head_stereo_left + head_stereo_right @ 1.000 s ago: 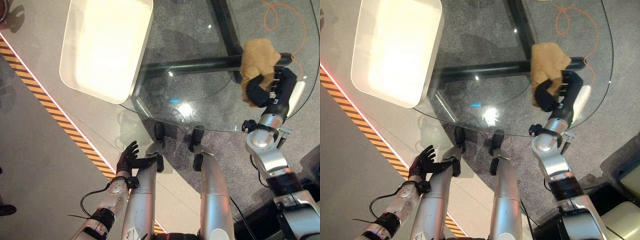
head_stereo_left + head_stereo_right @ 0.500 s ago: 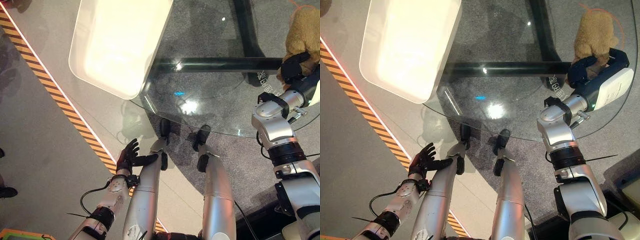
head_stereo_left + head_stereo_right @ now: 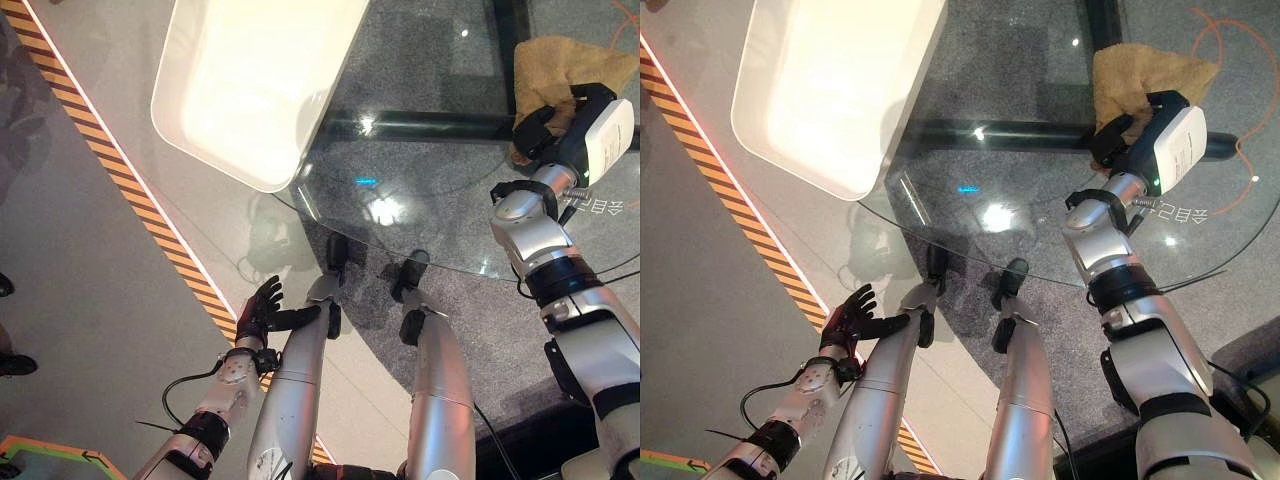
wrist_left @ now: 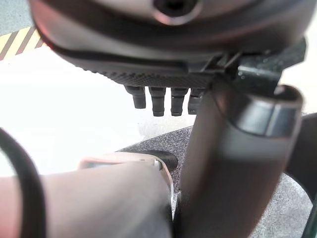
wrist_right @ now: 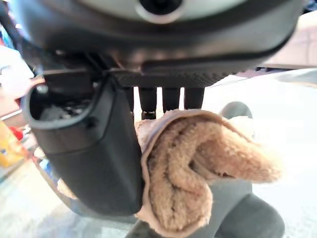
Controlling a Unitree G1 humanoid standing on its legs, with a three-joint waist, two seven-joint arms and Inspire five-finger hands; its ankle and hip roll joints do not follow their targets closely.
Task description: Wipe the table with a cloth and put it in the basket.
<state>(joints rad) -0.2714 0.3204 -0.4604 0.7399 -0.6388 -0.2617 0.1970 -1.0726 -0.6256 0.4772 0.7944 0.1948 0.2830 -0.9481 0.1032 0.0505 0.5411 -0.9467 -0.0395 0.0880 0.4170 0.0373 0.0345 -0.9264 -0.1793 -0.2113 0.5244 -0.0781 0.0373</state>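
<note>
A: From the left eye, what is going on?

B: The right hand [image 3: 548, 125] is pinching the tan cloth [image 3: 560, 65] on the glass tabletop [image 3: 430, 200], at about two o'clock. The white basket [image 3: 255, 85] is sitting toward eleven o'clock, overlapping the tabletop's edge. The left hand [image 3: 262, 310] is hanging at seven o'clock, fingers relaxed and apart, holding nothing.

A: And from the right eye?

B: Same layout. Most of the cloth [image 3: 1145, 75] is spreading beyond the fingers, so I judge it could drag unevenly or bunch while wiping.

A: The left wrist?

B: Its fingers [image 4: 158, 101] are pointing down toward the floor, idle.

A: The right wrist?

B: The thumb [image 5: 91, 148] and fingers [image 5: 163, 101] are clamping a thick fold of cloth [image 5: 198, 163]. The rolled bulk is bulging past the grip; a hard press on slick glass could pull it loose, or it could drop short on the way to the basket.
</note>
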